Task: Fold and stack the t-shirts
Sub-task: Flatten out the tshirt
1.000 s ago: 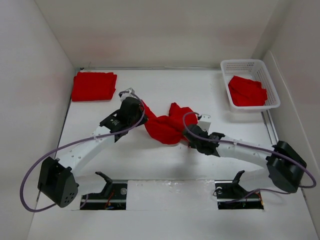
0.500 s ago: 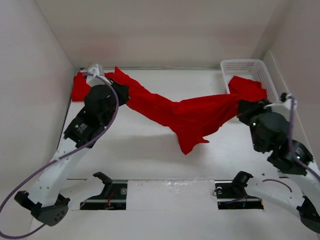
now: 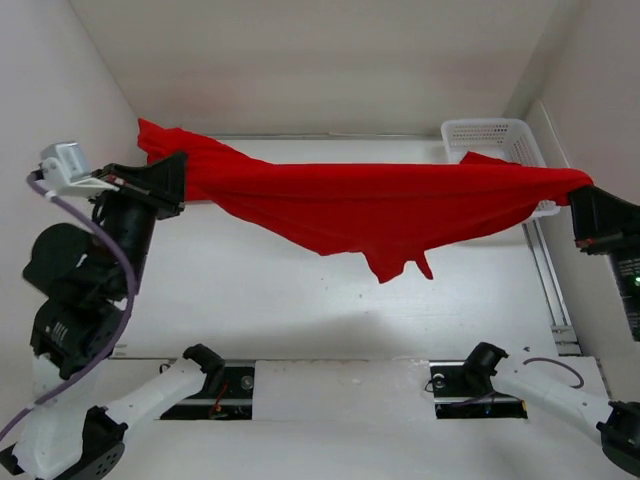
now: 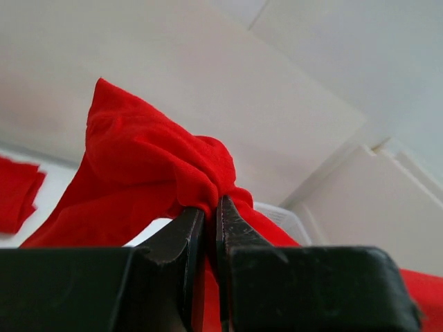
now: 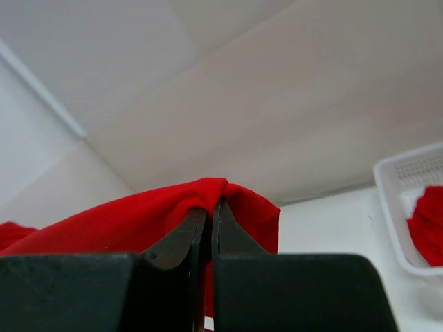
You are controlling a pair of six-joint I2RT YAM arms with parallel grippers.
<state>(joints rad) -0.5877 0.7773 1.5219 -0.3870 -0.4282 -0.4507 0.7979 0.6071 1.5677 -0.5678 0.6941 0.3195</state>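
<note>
The white surface [image 3: 300, 300] lies bare beneath me, where a second ago a crumpled red heap sat at its middle. That heap is now the stretched t-shirt [image 3: 380, 205], pulled into a long band in the air from far left to far right, with a loose tail sagging at the centre. From above I cannot tell for sure whether that tail clears the surface; it probably does. I judge the cloth is opened out and ready to be lowered flat for folding.

The white mesh basket [image 3: 500, 130] stands in the far right corner. My right wrist view shows another t-shirt [image 5: 426, 232] inside it, which the stretched band largely hides from above. My left wrist view shows the folded t-shirt [image 4: 17, 200] lying at the far left, hidden from above behind the raised cloth.

My left gripper [image 3: 172, 180] has swung up and out to the left and is pinched narrow on a bunched corner. My right gripper [image 3: 585, 200] has gone out to the right, likewise clamped on the opposite edge.
</note>
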